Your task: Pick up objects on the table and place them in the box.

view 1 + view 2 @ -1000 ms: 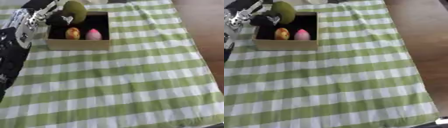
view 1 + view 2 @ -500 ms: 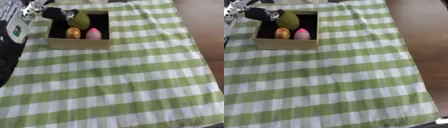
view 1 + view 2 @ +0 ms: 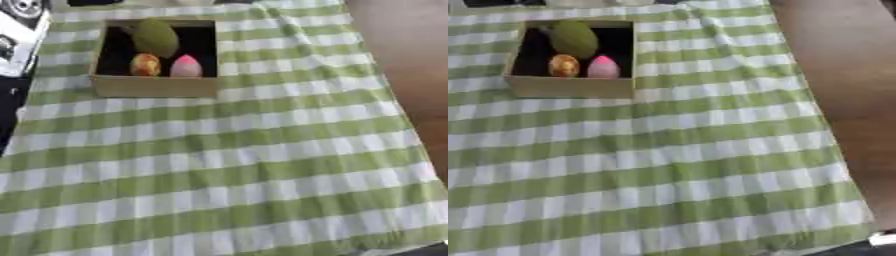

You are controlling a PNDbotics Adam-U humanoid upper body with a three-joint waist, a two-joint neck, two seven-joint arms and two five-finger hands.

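Note:
An open cardboard box (image 3: 154,86) stands on the green and white checked cloth at the upper left. Inside it lie a large olive-green rounded object (image 3: 156,37), a small orange-yellow object (image 3: 145,64) and a small pink object (image 3: 185,66). Only a silver and black part of my left hand (image 3: 21,7) shows, in the top left corner of the left eye view, up and to the left of the box and apart from it. Below it the black and white left arm (image 3: 16,46) runs along the left edge. My right hand is out of sight.
The checked cloth (image 3: 667,165) covers most of the table, with no loose objects on it. Bare brown table top (image 3: 842,75) runs along the right side. A small white shape (image 3: 882,239) pokes in at the lower right corner.
My left hand carried the green object over the box, let it go inside, then drew back up and to the left. The green object now lies in the box.

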